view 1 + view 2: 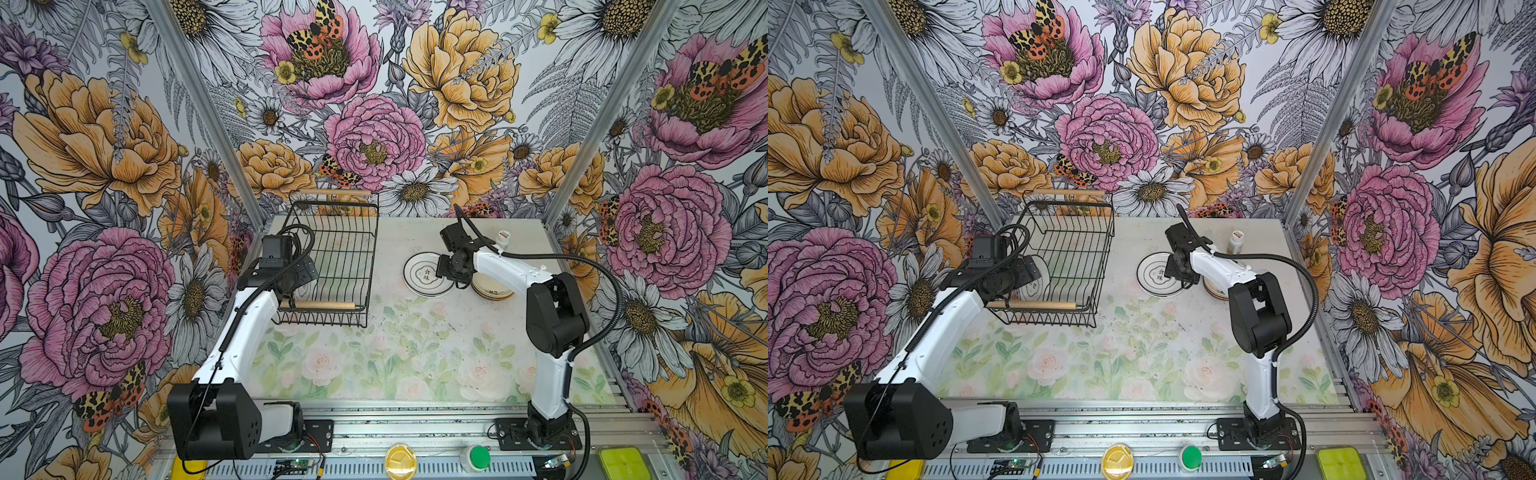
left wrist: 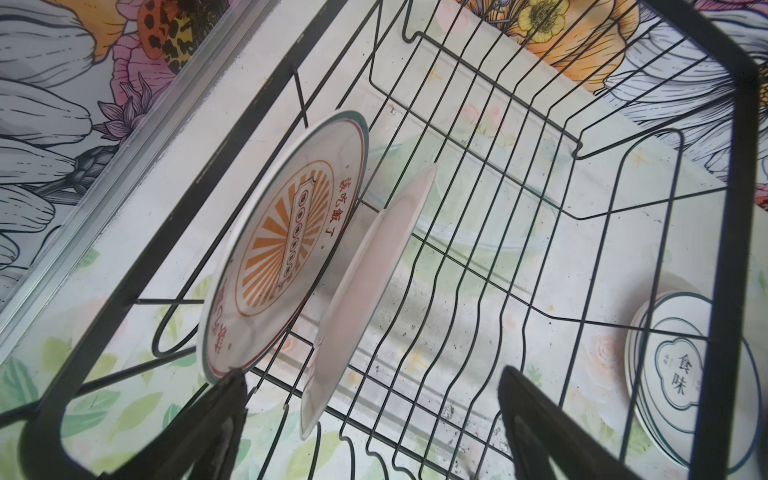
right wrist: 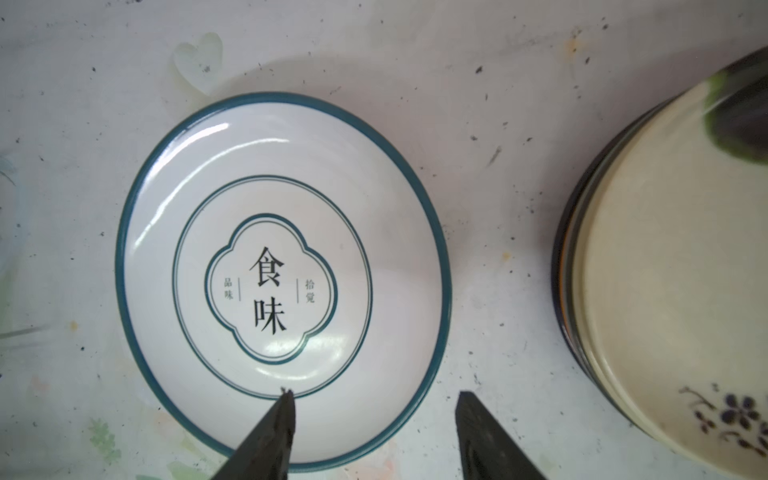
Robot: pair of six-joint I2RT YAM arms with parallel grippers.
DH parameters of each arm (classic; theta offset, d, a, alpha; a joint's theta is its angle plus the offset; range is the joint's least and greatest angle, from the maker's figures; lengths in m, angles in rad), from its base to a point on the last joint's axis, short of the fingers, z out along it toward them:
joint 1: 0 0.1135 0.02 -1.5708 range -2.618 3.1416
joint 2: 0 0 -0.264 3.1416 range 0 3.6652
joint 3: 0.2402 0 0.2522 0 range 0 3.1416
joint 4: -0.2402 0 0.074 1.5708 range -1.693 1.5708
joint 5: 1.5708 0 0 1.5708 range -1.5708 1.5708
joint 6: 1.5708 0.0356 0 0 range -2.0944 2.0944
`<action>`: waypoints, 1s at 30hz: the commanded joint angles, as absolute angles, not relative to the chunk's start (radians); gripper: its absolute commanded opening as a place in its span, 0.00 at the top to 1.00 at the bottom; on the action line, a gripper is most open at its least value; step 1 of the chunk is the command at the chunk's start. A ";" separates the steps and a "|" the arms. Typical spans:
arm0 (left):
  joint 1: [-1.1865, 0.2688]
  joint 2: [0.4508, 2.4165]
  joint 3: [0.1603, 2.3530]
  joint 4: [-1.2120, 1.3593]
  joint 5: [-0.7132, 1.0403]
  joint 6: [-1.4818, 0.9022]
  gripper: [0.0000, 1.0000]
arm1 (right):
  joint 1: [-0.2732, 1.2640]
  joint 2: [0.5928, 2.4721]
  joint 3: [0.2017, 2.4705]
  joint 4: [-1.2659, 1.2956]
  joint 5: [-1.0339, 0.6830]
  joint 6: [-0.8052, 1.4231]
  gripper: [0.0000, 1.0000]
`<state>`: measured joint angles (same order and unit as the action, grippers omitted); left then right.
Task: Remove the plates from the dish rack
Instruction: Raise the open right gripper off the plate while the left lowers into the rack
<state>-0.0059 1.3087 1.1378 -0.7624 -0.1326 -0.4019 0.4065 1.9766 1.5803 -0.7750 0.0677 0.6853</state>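
Dish rack (image 1: pixel 318 305) long axis front-to-back; sunburst plate (image 2: pixel 286 245) on edge.

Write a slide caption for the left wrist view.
Open left end effector at the dish rack, where two plates stand on edge: the sunburst plate and a plain pale plate.

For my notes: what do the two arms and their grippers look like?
Both the left arm and right arm have white shells, bulky black joint housings and black ribbed cables looping outside. The left gripper and right gripper have tapered black fingers.
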 commanded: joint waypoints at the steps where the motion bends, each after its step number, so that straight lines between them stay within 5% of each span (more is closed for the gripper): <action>1: 0.013 1.351 1.181 -0.797 -0.121 -0.367 0.08 | 0.398 1.923 1.613 -0.776 0.084 0.661 0.37; 18: 0.019 1.548 1.337 -0.892 -0.160 -0.308 0.28 | 0.334 1.857 1.555 -0.754 0.039 0.623 0.37; 30: 0.018 1.639 1.419 -0.938 -0.156 -0.276 0.51 | 0.297 1.832 1.501 -0.722 0.005 0.617 0.37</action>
<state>0.0109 1.6306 1.3792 -0.9195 -0.1413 -0.2947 0.3061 1.8790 1.5082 -0.7574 0.0177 0.6334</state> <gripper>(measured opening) 0.495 0.626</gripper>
